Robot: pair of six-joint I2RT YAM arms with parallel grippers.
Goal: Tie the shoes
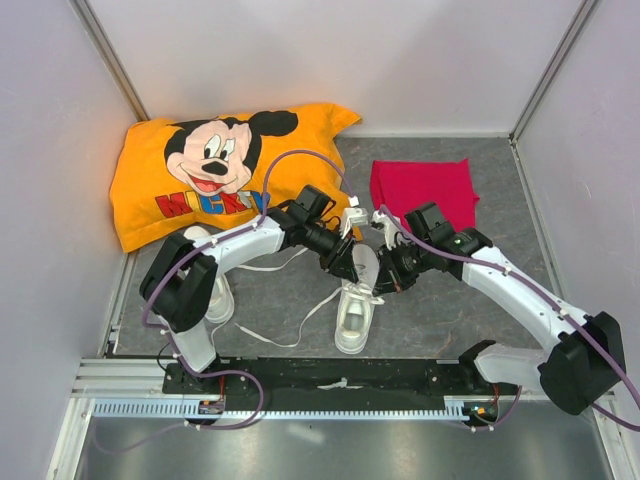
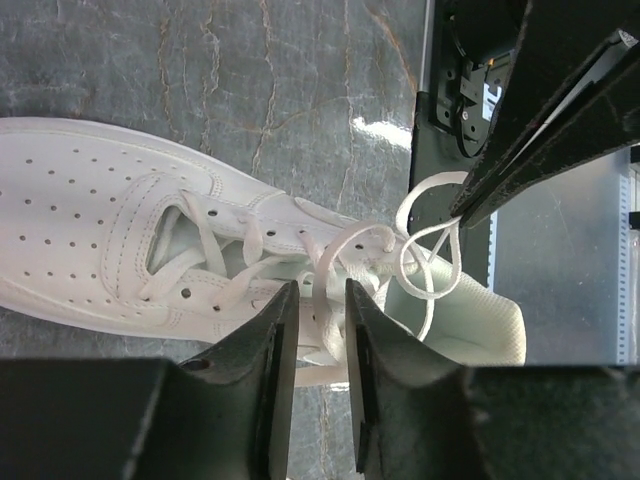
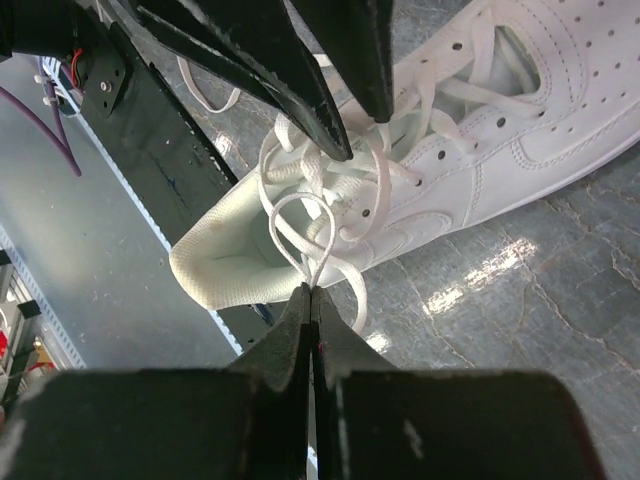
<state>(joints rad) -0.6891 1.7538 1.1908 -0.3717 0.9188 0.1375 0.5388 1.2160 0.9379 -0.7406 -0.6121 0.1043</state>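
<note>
One white shoe (image 1: 355, 315) lies mid-table with its heel toward the arms; it also shows in the left wrist view (image 2: 90, 230) and the right wrist view (image 3: 540, 130). My right gripper (image 3: 312, 290) is shut on a thin lace loop (image 3: 298, 222) just above the heel opening. My left gripper (image 2: 320, 288) hovers over the lace knot, its jaws a little apart with a lace strand (image 2: 322, 270) between them. Both grippers meet over the shoe's tongue, the left (image 1: 345, 265) and the right (image 1: 385, 280). The second shoe (image 1: 218, 298) lies at the left, partly hidden by the left arm.
An orange Mickey Mouse pillow (image 1: 210, 180) lies at the back left and a red cloth (image 1: 425, 190) at the back right. A loose lace (image 1: 290, 330) trails across the table between the shoes. The black base rail (image 1: 340, 375) runs along the near edge. Walls close three sides.
</note>
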